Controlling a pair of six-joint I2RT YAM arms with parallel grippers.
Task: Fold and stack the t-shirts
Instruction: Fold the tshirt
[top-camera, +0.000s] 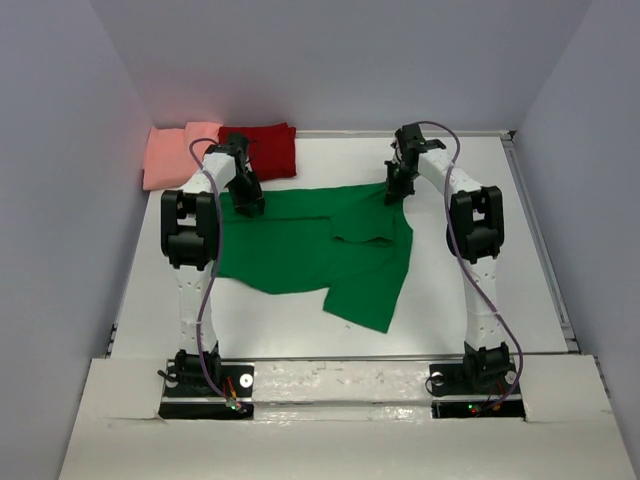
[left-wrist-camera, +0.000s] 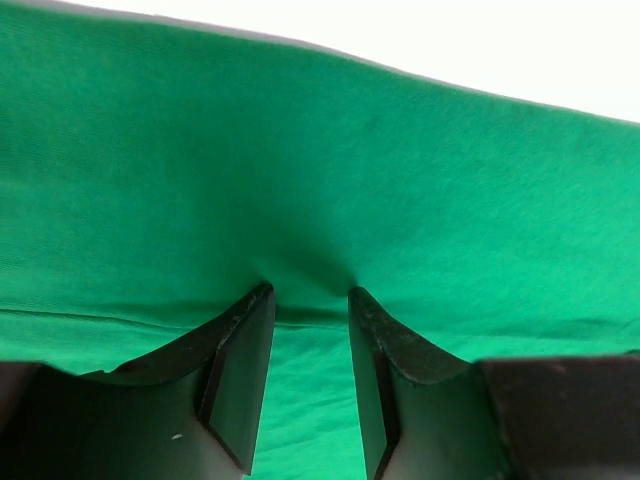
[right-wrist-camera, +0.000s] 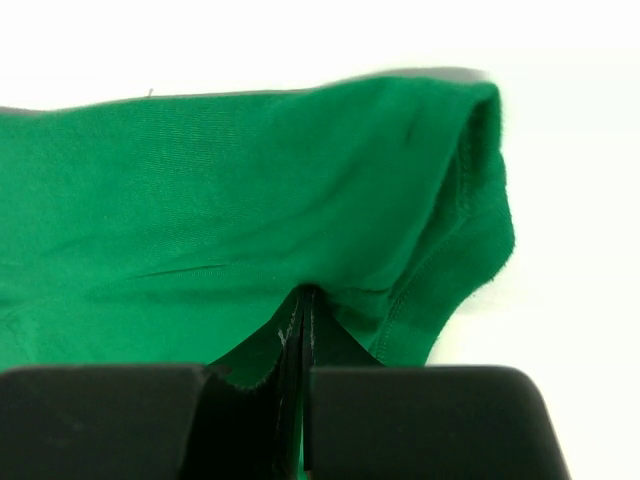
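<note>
Where the right hand (right-wrist-camera: 303, 300) meets the green t-shirt (top-camera: 300, 255), its fingers are clenched flat together on a fold of the cloth, just beside a stitched sleeve hem at the shirt's far right corner. The left hand (left-wrist-camera: 310, 295) stands at the shirt's far left edge, its fingers (left-wrist-camera: 235, 360) parted. Their tips press into the fabric, which puckers between them; whether any cloth is truly pinched I cannot tell. The green t-shirt lies spread on the white bench (top-camera: 470, 300), and a flap at its near right juts toward the arm bases. Beyond its far left corner a dark red t-shirt (top-camera: 268, 150) lies folded. A salmon-pink t-shirt (top-camera: 180, 152) lies folded farther left of that same corner, by the wall.
</note>
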